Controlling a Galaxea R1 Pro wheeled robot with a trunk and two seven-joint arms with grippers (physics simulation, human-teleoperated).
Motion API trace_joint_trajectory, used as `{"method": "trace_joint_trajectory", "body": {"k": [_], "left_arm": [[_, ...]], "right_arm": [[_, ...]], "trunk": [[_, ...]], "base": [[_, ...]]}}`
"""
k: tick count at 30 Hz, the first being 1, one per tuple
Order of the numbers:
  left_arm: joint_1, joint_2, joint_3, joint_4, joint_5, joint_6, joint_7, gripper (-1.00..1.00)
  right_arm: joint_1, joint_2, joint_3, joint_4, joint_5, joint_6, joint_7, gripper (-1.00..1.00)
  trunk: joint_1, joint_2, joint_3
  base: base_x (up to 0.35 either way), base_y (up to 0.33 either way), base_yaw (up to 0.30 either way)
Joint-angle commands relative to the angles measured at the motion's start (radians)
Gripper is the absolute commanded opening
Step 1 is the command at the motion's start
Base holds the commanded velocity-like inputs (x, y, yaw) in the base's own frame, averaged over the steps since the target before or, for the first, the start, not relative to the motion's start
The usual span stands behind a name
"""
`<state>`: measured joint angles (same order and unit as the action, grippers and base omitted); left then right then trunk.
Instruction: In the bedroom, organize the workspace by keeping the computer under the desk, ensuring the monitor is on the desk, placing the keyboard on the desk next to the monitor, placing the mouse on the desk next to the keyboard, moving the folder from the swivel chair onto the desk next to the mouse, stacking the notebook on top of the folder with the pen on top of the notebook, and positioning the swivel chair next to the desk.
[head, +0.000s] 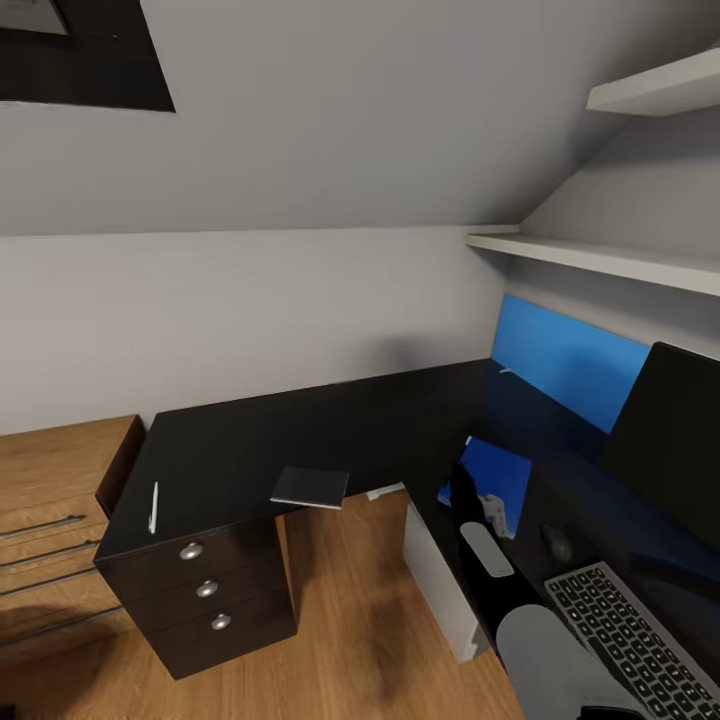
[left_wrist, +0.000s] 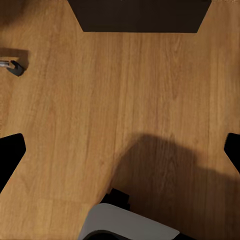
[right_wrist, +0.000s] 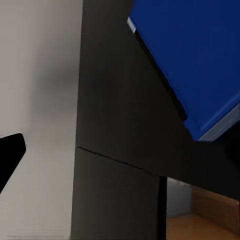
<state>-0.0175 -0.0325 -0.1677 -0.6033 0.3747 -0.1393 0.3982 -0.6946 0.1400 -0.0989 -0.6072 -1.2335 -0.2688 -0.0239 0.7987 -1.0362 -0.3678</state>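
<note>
The folder lay flat on the glossy black top of the desk, in the inner corner of the L, just in front of the bright blue back panel. Its long axis ran diagonally, one corner pointing toward the desk's front edge. In the right wrist view the folder showed a blue cover with a pale edge, resting on the dark top close ahead of the camera; one dark fingertip stood at the frame's edge, apart from the folder, and whether that gripper was open or closed could not be told.

The notebook lay at the front edge of the desk's left wing, overhanging it slightly. The pen lay near the left end of that wing, above the drawers, its length running front to back. The mouse sat beyond the keyboard, and the monitor stood at the right.

In the left wrist view both black fingertips stood spread wide over the wooden floor, holding nothing.

No legible writing was observed.
</note>
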Motion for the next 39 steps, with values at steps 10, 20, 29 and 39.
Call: {"method": "trace_joint_trajectory", "body": {"k": [10,20,29,39], "left_arm": [[-0.001,0.002,-0.006,0.0,0.01,-0.008,0.006,1.0],[-0.001,0.002,-0.007,-0.001,0.008,-0.009,0.006,1.0],[-0.001,0.002,-0.009,-0.001,0.007,-0.01,0.005,1.0],[-0.001,0.002,-0.009,-0.001,0.007,-0.009,0.005,1.0]], "right_arm": [[0.0,0.026,0.126,0.059,-0.009,0.006,-0.003,1.0],[0.0,0.034,0.153,0.08,-0.009,0.007,0.0,1.0],[0.0,0.034,0.158,0.08,-0.009,0.027,0.002,1.0],[0.001,0.034,0.158,0.072,-0.018,0.042,0.012,1.0]], "trunk": [[0.0,-0.001,0.01],[0.0,-0.001,0.016],[0.0,-0.001,0.017],[0.0,-0.001,0.017]], "base": [[0.0,0.0,0.164],[-0.033,0.016,0.126],[-0.18,0.133,0.015],[-0.024,0.018,0.001]]}}
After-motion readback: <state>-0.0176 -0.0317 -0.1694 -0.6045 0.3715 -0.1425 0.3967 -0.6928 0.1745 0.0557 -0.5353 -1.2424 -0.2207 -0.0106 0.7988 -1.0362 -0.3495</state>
